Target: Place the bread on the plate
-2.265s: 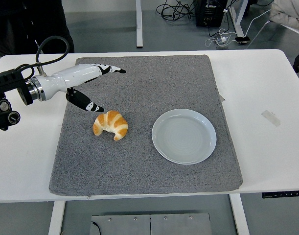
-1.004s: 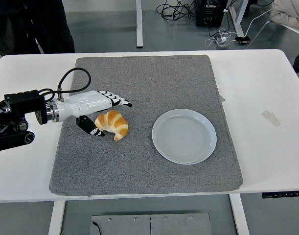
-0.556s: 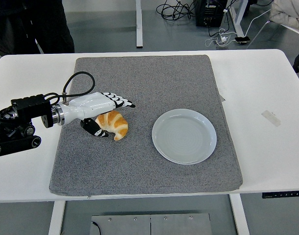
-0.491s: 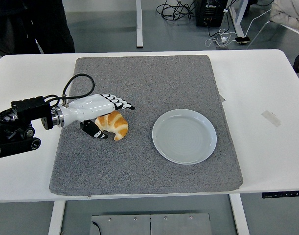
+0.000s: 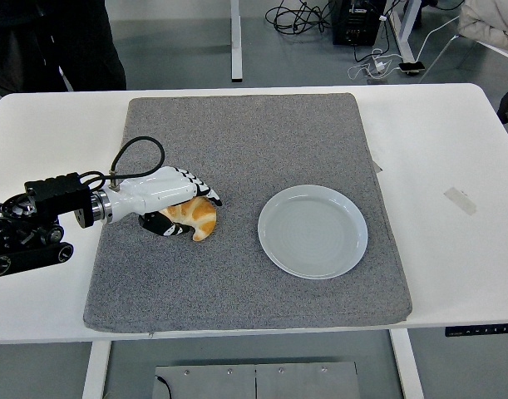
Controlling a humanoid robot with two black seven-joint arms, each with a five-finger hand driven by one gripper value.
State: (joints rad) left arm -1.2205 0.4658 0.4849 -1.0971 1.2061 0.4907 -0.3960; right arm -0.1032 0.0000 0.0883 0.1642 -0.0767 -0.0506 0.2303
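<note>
A golden croissant lies on the grey mat, left of a pale blue empty plate. My left hand reaches in from the left and covers the croissant's top and left side. Its fingers curl down over the bread and the thumb presses in below it, so the hand is closed on the croissant, which still rests on the mat. About a hand's width of mat lies between the bread and the plate. My right arm is out of view.
The white table carries the mat; a strip of tape lies on its right part. A person in dark clothes stands at the top left. Cables and a box lie on the floor behind.
My left hand came down from the upper left onto the croissant. Its fingers, spread above the bread half a second ago, have now curled down around it. The croissant has not shifted.
</note>
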